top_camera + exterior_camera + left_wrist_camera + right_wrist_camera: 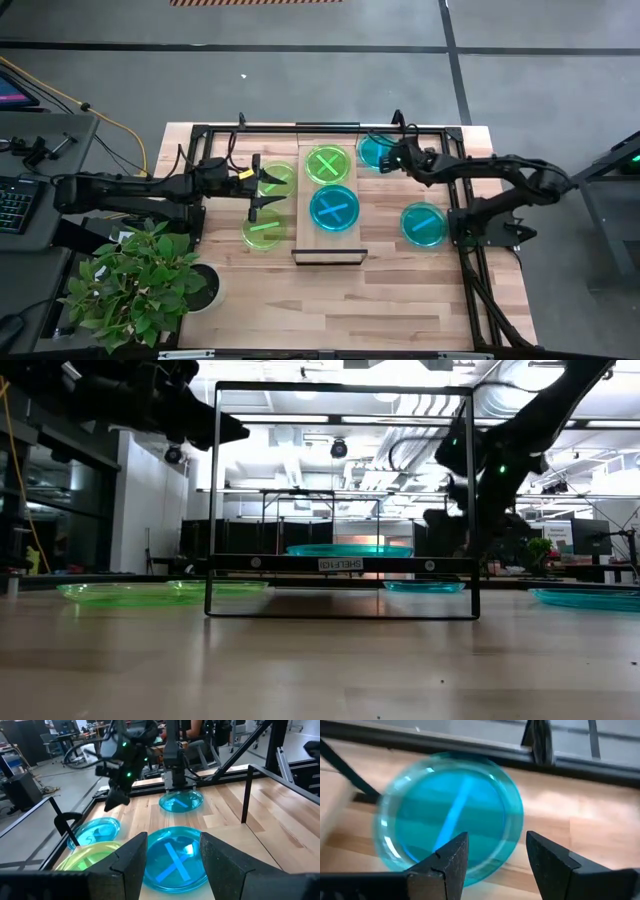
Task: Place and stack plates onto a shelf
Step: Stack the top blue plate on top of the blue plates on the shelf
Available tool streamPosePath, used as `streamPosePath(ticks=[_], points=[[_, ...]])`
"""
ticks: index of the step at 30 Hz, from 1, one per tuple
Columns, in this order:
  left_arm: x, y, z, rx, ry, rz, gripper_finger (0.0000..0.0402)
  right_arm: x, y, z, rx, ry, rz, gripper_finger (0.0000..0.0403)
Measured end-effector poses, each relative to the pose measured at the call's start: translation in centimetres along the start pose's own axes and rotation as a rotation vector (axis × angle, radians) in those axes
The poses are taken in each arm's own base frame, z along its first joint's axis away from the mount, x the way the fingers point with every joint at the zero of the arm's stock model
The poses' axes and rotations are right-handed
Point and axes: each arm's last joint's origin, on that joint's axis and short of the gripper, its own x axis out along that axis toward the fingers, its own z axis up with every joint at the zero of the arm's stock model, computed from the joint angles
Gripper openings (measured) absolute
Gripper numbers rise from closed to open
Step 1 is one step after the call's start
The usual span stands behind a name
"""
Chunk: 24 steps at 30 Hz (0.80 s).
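The shelf [303,225] stands mid-table and carries a yellow-green plate [327,163] at its far end and a cyan-blue plate [334,208] at its near end. Two yellow-green plates [277,179] [262,231] lie flat on the table left of the shelf. Two cyan-blue plates [372,150] [424,224] lie flat on the table right of it. My left gripper [262,196] is open and empty, raised between the two left plates and pointing at the shelf [172,865]. My right gripper [390,156] is open and empty above the far blue plate [450,815].
A potted plant [140,285] stands at the table's near left corner. A dark metal frame [470,180] runs along the table's far and side edges. The shelf's tall dark end frame [340,500] rises above its board. Bare wood lies along the near edge.
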Motion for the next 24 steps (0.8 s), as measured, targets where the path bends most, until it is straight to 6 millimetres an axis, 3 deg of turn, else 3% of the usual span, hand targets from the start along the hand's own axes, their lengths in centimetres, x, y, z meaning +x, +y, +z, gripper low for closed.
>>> streamPosePath(ticks=[11, 24], points=[[0.0, 0.0, -0.1, -0.002, 0.010, -0.001, 0.0170, 2.9, -1.1, -0.7, 0.077, 0.084, -0.078, 0.0184], [0.0, 0.0, -0.1, -0.003, 0.010, -0.002, 0.0170, 6.2, -0.5, -1.8, 0.151, 0.046, -0.098, 0.0184]])
